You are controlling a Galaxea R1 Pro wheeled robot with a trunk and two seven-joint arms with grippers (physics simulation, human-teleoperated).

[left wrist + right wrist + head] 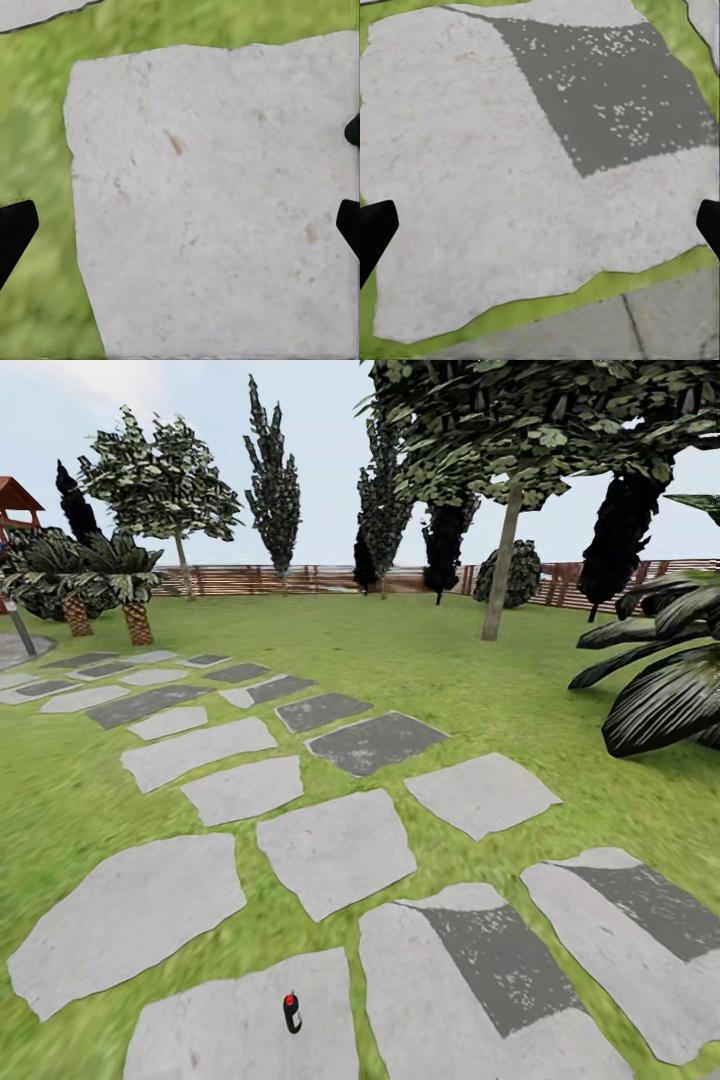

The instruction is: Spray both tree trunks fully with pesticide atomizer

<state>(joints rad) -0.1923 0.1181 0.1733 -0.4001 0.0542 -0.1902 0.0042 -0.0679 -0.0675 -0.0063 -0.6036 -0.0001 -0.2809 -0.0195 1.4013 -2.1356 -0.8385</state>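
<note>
The pesticide atomizer (291, 1012), a small dark bottle with a red cap, stands upright on a pale stepping stone (250, 1030) close in front of me in the head view. One tree rises at the right, its pale bare tree trunk (501, 565) under a wide leaf crown. A second tree (160, 470) with a thin trunk (184, 570) stands far off at the left by the fence. My left gripper (180, 229) hangs open over a pale stone slab (217, 202). My right gripper (540, 225) is open above a stone (472, 172) with a dark patch. Neither holds anything.
Grey stepping stones (335, 850) run across the green lawn toward the far left. Short palms (135, 615) stand at the left, dark cypresses (275, 480) along the brown slat fence (320, 578). A large dark-leaved plant (670, 680) reaches in from the right.
</note>
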